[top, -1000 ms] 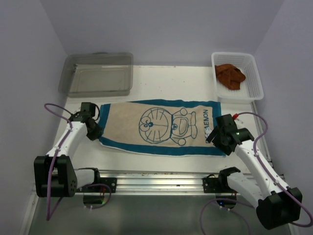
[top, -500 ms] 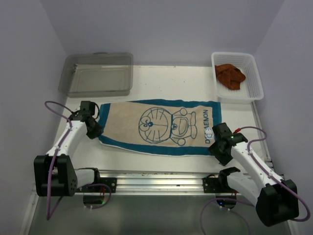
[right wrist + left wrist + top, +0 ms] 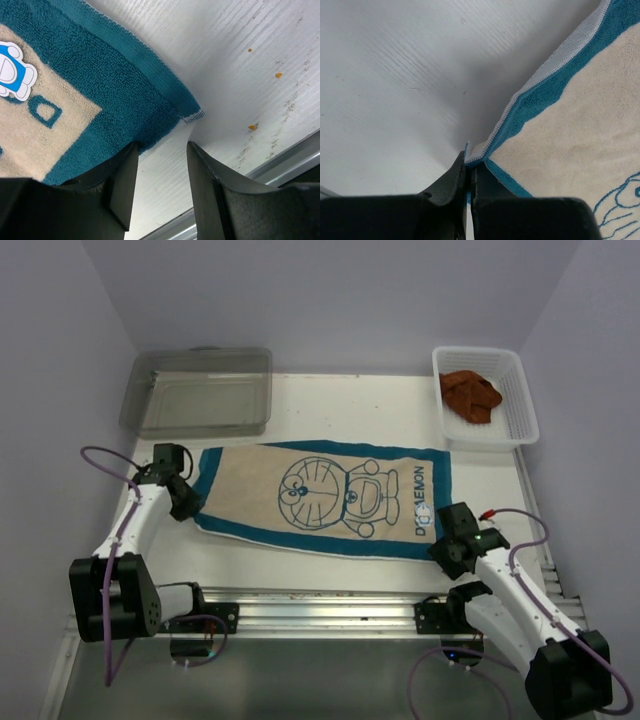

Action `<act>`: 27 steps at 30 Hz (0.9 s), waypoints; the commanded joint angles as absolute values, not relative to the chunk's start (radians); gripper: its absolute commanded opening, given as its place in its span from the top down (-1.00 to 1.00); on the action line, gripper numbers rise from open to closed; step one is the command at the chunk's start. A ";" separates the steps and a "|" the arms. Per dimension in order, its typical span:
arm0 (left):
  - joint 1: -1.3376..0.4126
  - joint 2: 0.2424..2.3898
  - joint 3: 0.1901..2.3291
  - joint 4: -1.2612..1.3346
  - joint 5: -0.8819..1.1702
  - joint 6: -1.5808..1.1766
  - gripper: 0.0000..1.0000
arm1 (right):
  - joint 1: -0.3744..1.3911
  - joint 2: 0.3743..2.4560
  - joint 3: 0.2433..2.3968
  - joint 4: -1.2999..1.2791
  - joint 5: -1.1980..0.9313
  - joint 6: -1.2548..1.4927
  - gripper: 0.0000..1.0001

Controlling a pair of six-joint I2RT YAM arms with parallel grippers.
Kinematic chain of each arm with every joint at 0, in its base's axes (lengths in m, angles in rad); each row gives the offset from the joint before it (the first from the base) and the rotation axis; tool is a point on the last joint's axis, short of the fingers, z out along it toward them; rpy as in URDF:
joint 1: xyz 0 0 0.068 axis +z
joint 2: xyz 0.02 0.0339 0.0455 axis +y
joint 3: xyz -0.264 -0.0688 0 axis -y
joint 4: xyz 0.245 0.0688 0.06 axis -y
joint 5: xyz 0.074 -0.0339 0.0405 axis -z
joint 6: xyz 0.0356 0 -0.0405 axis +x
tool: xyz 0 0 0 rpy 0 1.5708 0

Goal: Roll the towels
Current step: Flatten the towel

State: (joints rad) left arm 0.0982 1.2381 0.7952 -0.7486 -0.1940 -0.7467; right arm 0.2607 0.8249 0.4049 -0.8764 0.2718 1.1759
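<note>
Two corners attended to, one towel left in its basket

One cream cloth towel with blue edges and a blue printed cartoon (image 3: 330, 498) is spread flat across the middle of the white desk (image 3: 340, 405), its long side running left to right in the top view. Its lower left corner is pinched by the left end effector (image 3: 468, 167), whose jaws are pressed together on the hem. In the left wrist view that corner is seen raised a little off the desk, which suggests the cloth is being held taut or straightened at that end.

At the lower right corner the right end effector (image 3: 159, 165) is held low with its jaws spread. The blue corner lies just ahead of the gap, and nothing is gripped there yet. This placing is judged to prepare a grasp on the short edge, so that a roll can be begun from it.

One rust-brown cloth towel (image 3: 470, 395) lies crumpled in the white mesh basket (image 3: 525, 405) at the upper right of the frame, well apart from both arms. Nothing can be made out inside the clear plastic bin (image 3: 200, 360) at the upper left.
</note>
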 commanded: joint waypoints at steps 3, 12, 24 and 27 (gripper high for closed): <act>0.109 1.243 0.811 -0.713 -0.192 -0.721 1.00 | 0.256 0.834 0.382 -0.784 0.324 1.215 0.05; 0.109 1.235 0.813 -0.715 -0.187 -0.715 1.00 | 0.256 0.870 0.382 -0.742 0.336 1.212 0.33; 0.109 1.226 0.854 -0.732 -0.181 -0.700 1.00 | 0.258 0.810 0.526 -0.814 0.383 1.140 1.00; 0.109 1.235 0.931 -0.764 -0.176 -0.699 1.00 | 0.258 0.807 0.677 -0.845 0.436 1.054 1.00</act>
